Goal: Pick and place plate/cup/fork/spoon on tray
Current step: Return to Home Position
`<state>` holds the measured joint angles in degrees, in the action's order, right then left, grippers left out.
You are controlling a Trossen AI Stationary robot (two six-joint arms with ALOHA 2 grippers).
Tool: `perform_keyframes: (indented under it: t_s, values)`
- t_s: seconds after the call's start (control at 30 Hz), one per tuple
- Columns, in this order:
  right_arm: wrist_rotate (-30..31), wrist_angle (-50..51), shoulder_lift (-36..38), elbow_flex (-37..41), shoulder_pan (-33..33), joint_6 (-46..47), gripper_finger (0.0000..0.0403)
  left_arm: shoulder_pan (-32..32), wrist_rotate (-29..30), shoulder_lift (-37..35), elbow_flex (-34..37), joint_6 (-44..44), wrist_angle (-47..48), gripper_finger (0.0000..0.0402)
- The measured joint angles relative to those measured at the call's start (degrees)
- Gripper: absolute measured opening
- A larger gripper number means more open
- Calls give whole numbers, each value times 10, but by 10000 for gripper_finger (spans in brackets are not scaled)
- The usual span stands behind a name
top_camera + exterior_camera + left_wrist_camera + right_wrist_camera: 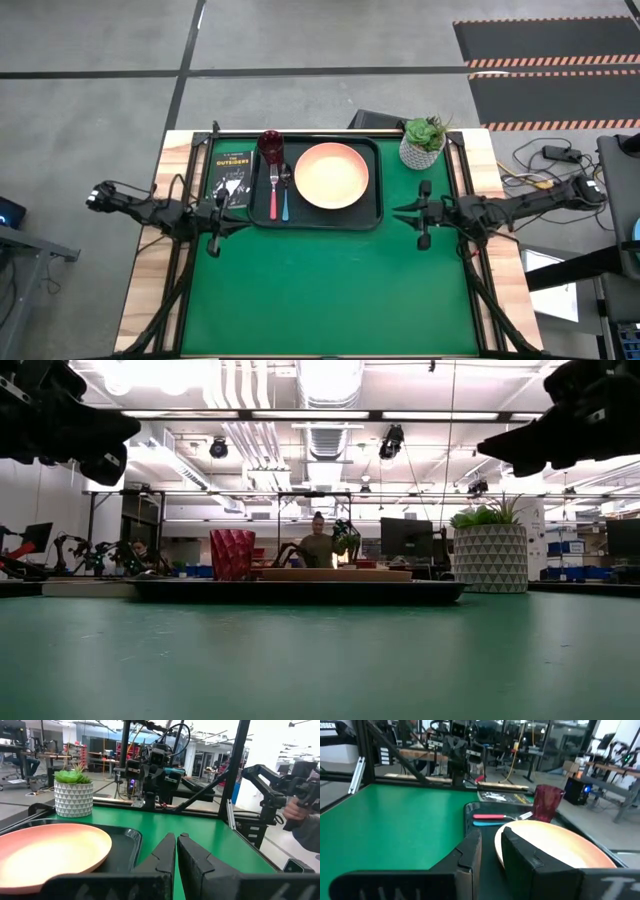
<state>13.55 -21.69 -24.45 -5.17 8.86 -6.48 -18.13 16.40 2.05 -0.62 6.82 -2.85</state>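
The peach-orange plate (331, 176) lies flat on the dark tray (300, 220) at the table's far middle. The dark red cup (270, 146) stands upright in the tray's far left corner. The pink-red-handled fork (273, 192) and the blue-handled spoon (285, 197) lie side by side on the tray, left of the plate. My left gripper (246, 211) hangs shut and empty above the table by the tray's left near corner. My right gripper (398, 212) hangs above the table just right of the tray, empty, with its fingers close together.
A black book (230, 172) lies left of the tray. A white pot with a green plant (423, 143) stands at the tray's far right. Green mat stretches from the tray to the near edge. A person's hand (300, 810) shows beyond the table's near edge.
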Motion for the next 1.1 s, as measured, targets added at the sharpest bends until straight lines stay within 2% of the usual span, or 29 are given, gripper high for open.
perform_keyframes:
  t_s: [0.23,0.47,1.1]
  values:
    - [0,7,67,32,0,-18,63,0,0,3,1,-1,0,0]
    - [0,55,124,33,0,-22,63,0,0,3,1,-1,0,0]
    - [1,183,234,34,0,-29,63,0,1,8,2,-1,2,0]
